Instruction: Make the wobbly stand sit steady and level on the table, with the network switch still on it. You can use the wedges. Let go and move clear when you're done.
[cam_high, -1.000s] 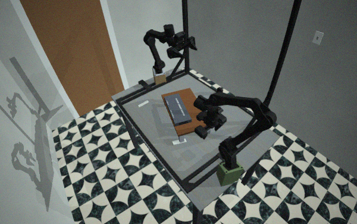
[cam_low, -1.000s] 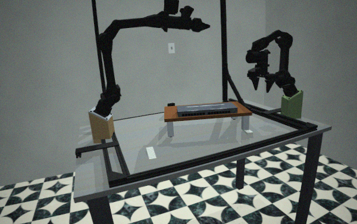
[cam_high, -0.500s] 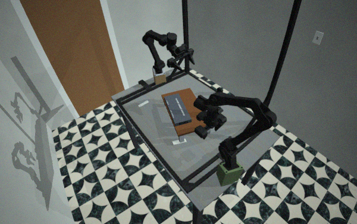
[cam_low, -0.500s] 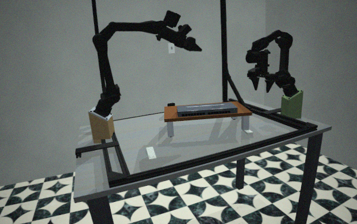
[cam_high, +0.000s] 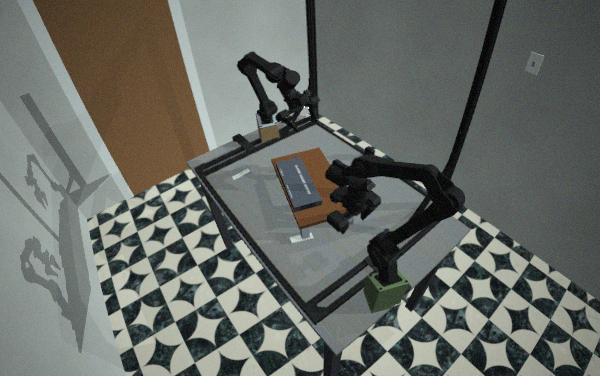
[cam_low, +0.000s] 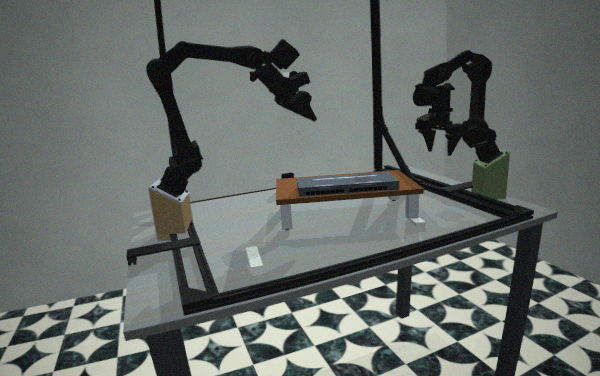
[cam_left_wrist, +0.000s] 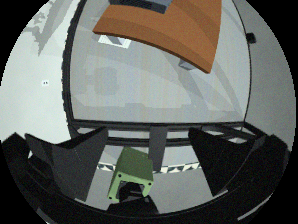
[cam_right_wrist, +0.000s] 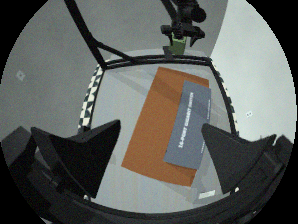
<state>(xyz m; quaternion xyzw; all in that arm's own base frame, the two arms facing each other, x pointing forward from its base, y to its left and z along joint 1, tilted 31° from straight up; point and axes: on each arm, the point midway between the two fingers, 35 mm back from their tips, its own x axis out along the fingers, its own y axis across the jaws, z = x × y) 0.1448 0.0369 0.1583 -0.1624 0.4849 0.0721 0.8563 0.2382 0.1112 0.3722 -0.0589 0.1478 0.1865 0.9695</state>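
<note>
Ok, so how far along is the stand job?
The switch is on the stand, and one wedge sits at a leg's foot; I can't tell if it's snug. Left gripper and right gripper are open, empty. Probably left: checking level, maybe placing the loose wedge.

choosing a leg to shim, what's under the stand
Legs and, by one leg, a white wedge; the feet's undersides are hidden.
</note>
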